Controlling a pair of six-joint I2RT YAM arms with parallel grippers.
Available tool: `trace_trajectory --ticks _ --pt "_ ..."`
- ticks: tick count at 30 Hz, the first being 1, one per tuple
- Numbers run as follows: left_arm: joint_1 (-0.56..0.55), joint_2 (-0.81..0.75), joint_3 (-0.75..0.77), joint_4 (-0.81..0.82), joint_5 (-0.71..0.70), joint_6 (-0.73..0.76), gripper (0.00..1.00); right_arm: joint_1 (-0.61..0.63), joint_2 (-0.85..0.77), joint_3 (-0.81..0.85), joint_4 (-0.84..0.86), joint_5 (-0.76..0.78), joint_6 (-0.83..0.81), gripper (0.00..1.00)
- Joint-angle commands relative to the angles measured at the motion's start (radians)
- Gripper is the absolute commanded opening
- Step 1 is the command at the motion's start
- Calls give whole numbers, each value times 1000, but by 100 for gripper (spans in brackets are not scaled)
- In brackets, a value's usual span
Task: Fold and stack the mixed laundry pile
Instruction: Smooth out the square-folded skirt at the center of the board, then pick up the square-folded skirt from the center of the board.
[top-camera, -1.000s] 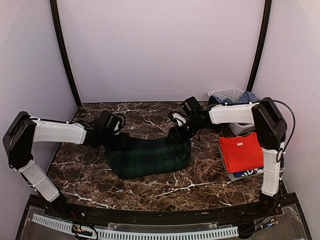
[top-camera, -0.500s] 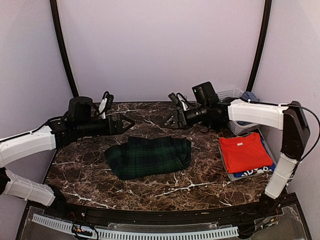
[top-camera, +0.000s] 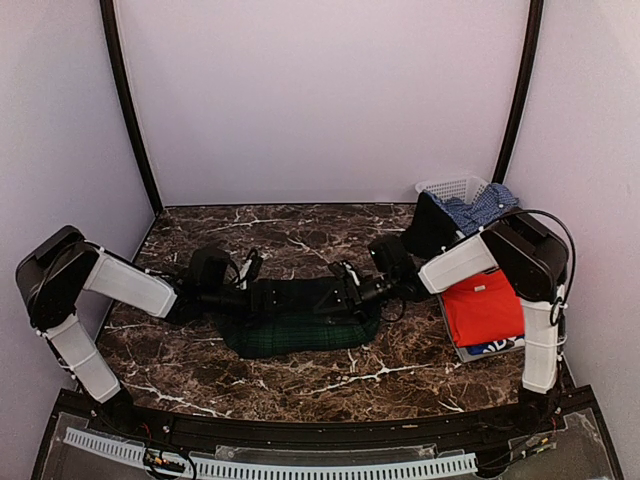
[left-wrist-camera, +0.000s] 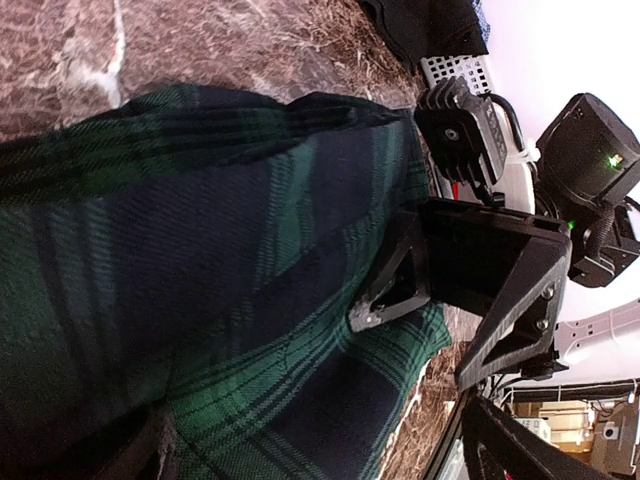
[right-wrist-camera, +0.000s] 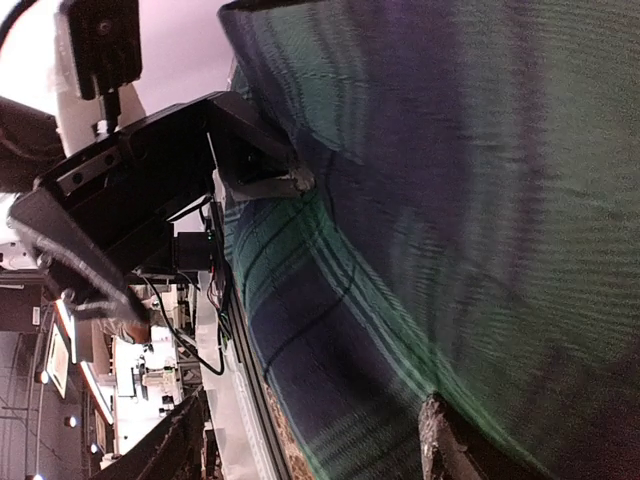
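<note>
The left gripper (top-camera: 262, 296) and right gripper (top-camera: 345, 292), both with fingers spread wide, face each other low over the rear edge of the dark green tartan pleated skirt (top-camera: 290, 330), which lies mid-table; the brown marbled tabletop (top-camera: 400, 370) shows bare along the skirt's near edge, with the red-orange T-shirt (top-camera: 483, 305) well apart by the right edge

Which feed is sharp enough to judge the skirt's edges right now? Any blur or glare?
Top external: evenly lit, no glare, but the dark green tartan pleated skirt reads nearly black. Left wrist: close cloth soft, background at right blown out. Right wrist: near cloth smeared, weave lost lower right.
</note>
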Motion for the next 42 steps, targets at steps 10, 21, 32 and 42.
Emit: trace_trajectory --ticks 10,21,32,42 --pt "14 -154 -78 -83 -110 95 99 -76 -174 -193 19 -20 -48 64" --pt "-240 -235 254 -500 -487 595 99 -130 -469 -215 -291 131 -151 64" --pt "-521 90 488 -551 -640 972 66 -203 -561 -376 -290 208 -58 63" --pt "-557 277 562 -528 -673 1092 57 -236 -573 -433 -276 194 -30 63"
